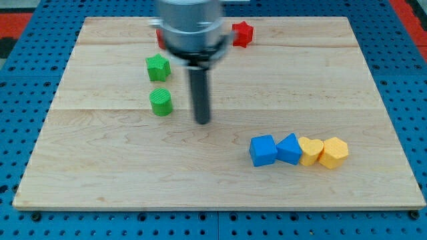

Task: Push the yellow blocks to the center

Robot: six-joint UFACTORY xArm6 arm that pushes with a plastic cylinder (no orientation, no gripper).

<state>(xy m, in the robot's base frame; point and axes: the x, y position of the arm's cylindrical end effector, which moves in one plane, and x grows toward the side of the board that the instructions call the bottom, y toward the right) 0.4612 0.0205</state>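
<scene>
Two yellow blocks sit touching at the counter lower right: a heart-ish one and a hexagon. My tip is well left; no jaws here.

You can see the arm's housing only as a smeared grey shape, cut off by the view's top, and it hides most of a red block behind it at the view's upper left, so you cannot make out that block's shape. The dark rod down to my tip is soft with blur as well, so you cannot judge exactly where the end meets the wooden board. At the lower right, the blue block only touches the side of the yellow block beside it, leaving that yellow block's outline uncovered and its heart-ish shape clear.
</scene>
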